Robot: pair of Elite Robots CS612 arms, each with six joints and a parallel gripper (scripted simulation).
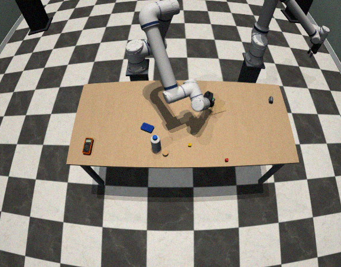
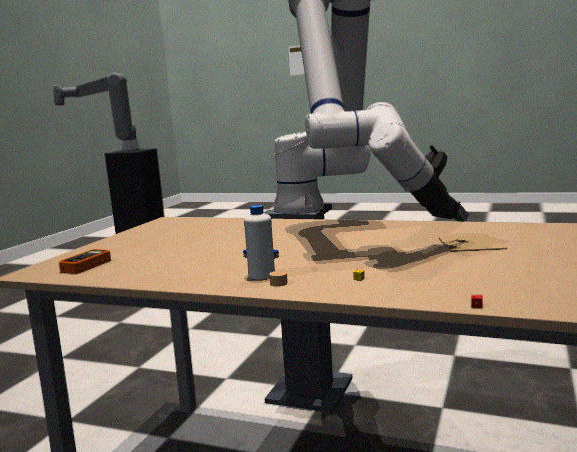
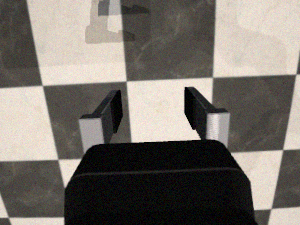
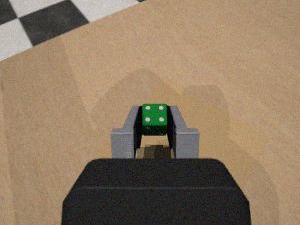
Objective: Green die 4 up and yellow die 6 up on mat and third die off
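Observation:
My right gripper (image 1: 213,100) (image 2: 462,216) is shut on the green die (image 4: 155,115), tilted above the rear of the table. Its four-pip face shows toward the right wrist camera. The yellow die (image 1: 190,145) (image 2: 358,275) rests near the front middle of the table; its top pips are too small to read. The red die (image 1: 226,160) (image 2: 477,301) sits near the front edge. A faint tan patch (image 2: 487,241) below the right gripper may be the mat; its outline is unclear. My left gripper (image 3: 152,101) (image 1: 309,54) is open and empty over the floor.
A bottle (image 1: 155,145) (image 2: 259,247) stands beside a round wooden piece (image 1: 165,153) (image 2: 278,278), left of the yellow die. A blue box (image 1: 147,127) lies behind the bottle. An orange multimeter (image 1: 87,146) (image 2: 85,261) is far left, a small dark object (image 1: 270,100) far right.

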